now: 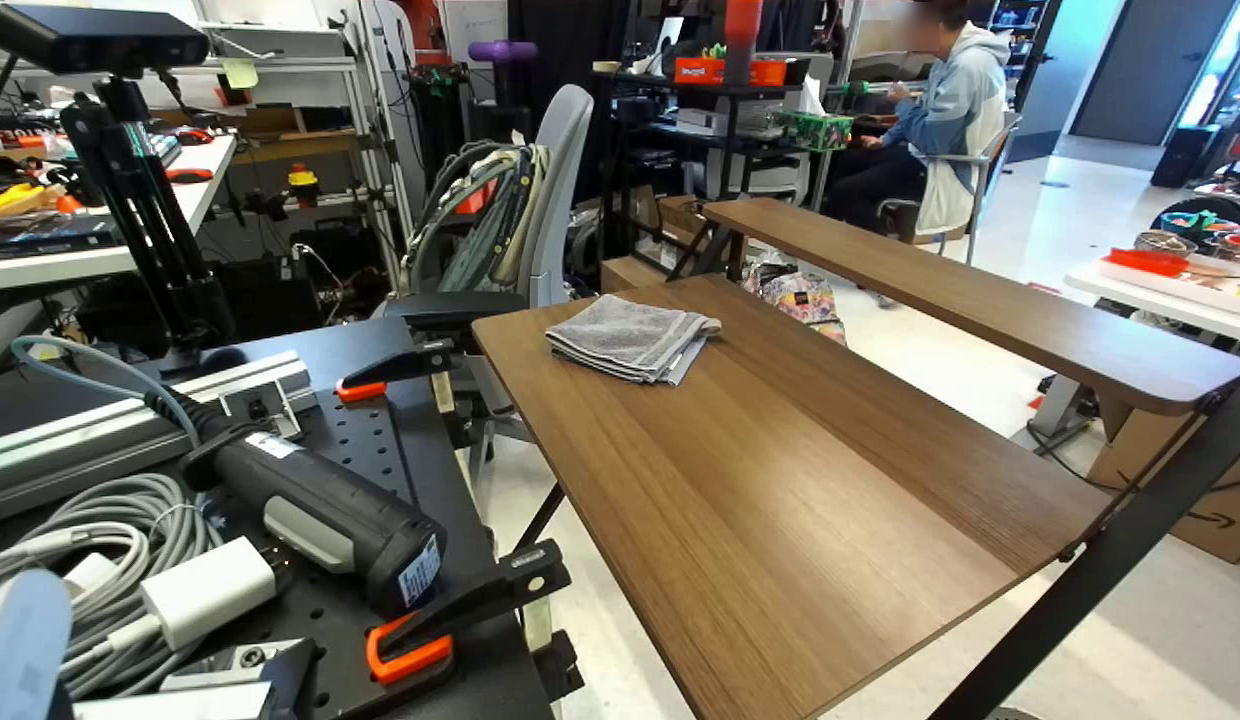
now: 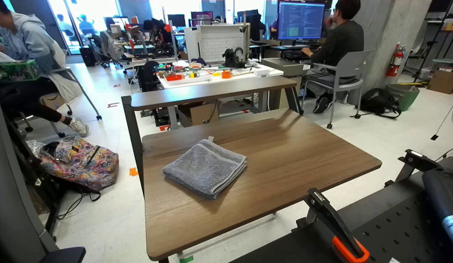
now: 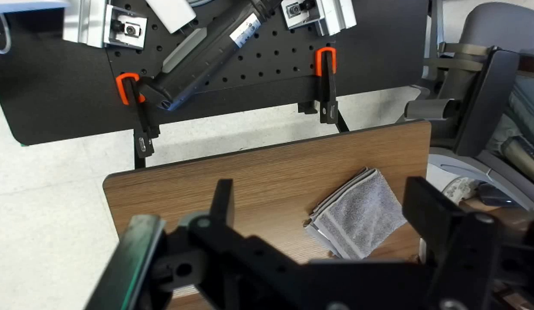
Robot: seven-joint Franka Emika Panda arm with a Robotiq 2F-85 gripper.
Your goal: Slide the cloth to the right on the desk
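The grey folded cloth lies flat on the brown desk in both exterior views: the cloth (image 1: 630,338) (image 2: 206,168) rests near one short end of the desk (image 1: 800,520) (image 2: 285,157). In the wrist view the cloth (image 3: 361,211) lies below the gripper, close to the right end of the desk (image 3: 267,185). My gripper (image 3: 321,185) is open and empty, its two black fingers wide apart. It hangs above the desk and apart from the cloth, which shows between the fingers, nearer the right one. The gripper does not show in either exterior view.
A raised wooden shelf (image 1: 960,290) (image 2: 212,93) runs along the desk's long side. A black perforated bench (image 3: 267,64) stands opposite, with orange-tipped clamps (image 3: 326,82) and a black handheld tool (image 3: 215,51). A grey chair (image 1: 560,190) stands by the desk's cloth end.
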